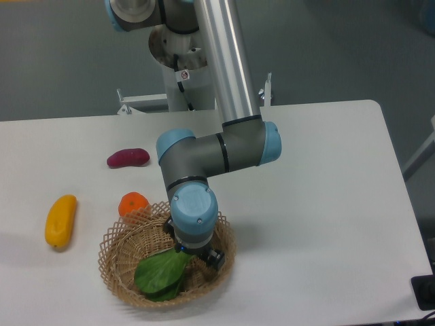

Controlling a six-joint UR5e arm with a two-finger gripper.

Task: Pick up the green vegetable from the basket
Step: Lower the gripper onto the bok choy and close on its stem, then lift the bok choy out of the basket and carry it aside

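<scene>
I'm hanging my wrist right down into the wicker basket (115, 261), and my gripper (192, 255) is sitting over the stem end of the green vegetable (160, 274). My own blue wrist cap is blocking part of the view, but I can tell my fingers are spread and not pinched on anything. Only the dark green leaves are showing (the pale stem end is tucked under my wrist), and they're lying in the front part of the basket, pointing toward the near-left rim.

The basket is resting near the front edge of a plain white table (326, 204). An orange (133, 204) is sitting just beside the basket's back-left rim, looking like it's touching the weave. A yellow oblong fruit (60, 221) is lying well off to the left, and a purple sweet potato (128, 157) is lying farther back, apart from everything else.

My arm is coming down from a shiny metal pedestal (185, 64) behind the table's far edge. Past the table the floor (353, 47) is showing as flat grey, and a small dark thing (425, 292) is peeking in at the bottom right corner, too cut off to name.
</scene>
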